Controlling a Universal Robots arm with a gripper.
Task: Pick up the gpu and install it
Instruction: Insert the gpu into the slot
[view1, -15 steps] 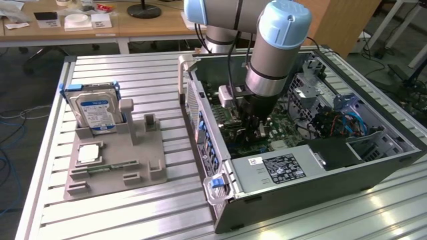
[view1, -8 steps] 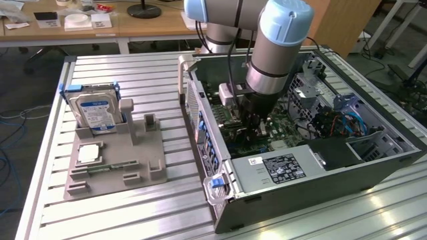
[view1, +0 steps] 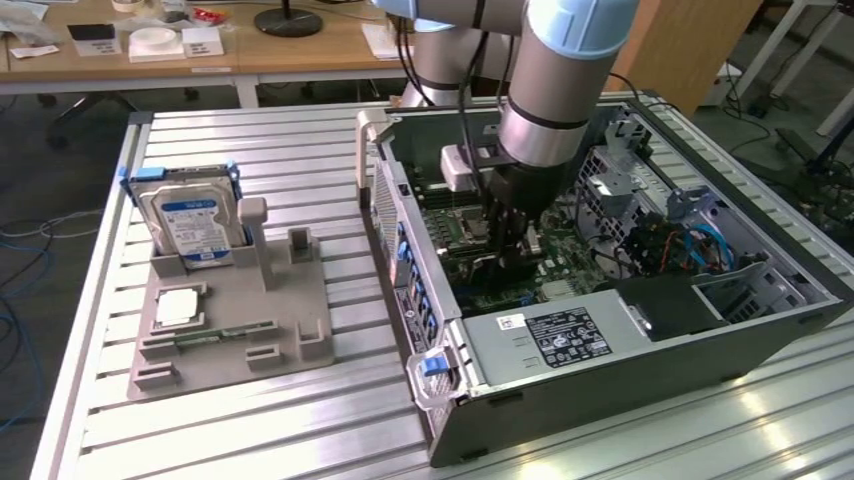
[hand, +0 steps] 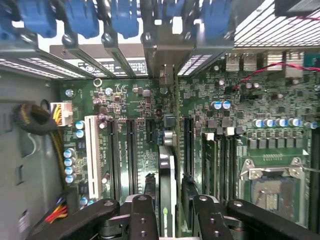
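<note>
A: The claw sits deep in the case; its fingertips are hidden behind the arm in the exterior view.

B: And the gpu?

A: Edge-on between the fingers, its lower part cut off by the wrist view's edge. Whether it's seated, I can't tell.

Ribbed aluminium worktable, glare on the slats at the near corner. Wooden desk behind it with papers and a black round lamp base. Dark grey floor, loose blue cables along the exterior view's left. White table legs far right.
</note>
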